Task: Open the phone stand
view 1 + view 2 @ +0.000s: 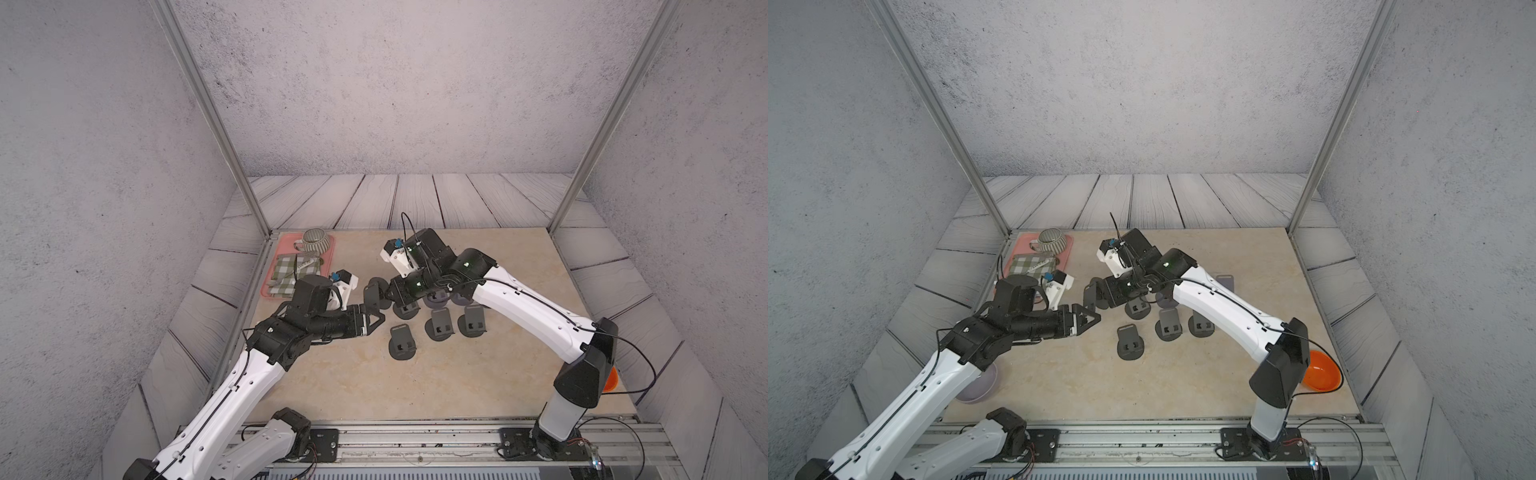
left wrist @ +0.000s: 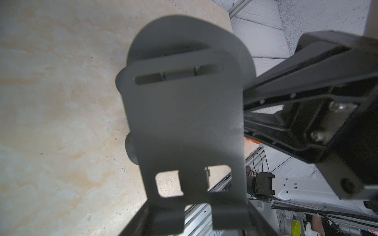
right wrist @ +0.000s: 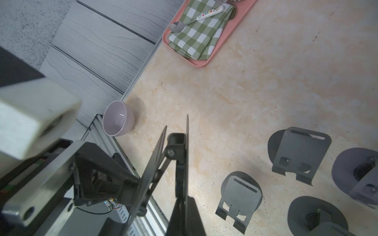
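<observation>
Right claw (image 1: 389,293) is clamped on the phone stand (image 1: 372,298), off the worktop (image 1: 353,382), just ahead of the left claw (image 1: 375,317) tips. Left jaws are spread, close beside the front plate. Pinch near its lip, swing slowly off the base; right must hold rigid.

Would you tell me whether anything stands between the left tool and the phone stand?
Nothing visible does: the left tool is right at the phone stand, which the right tool holds clear of the table; in the left wrist view the stand fills the space just ahead.
</observation>
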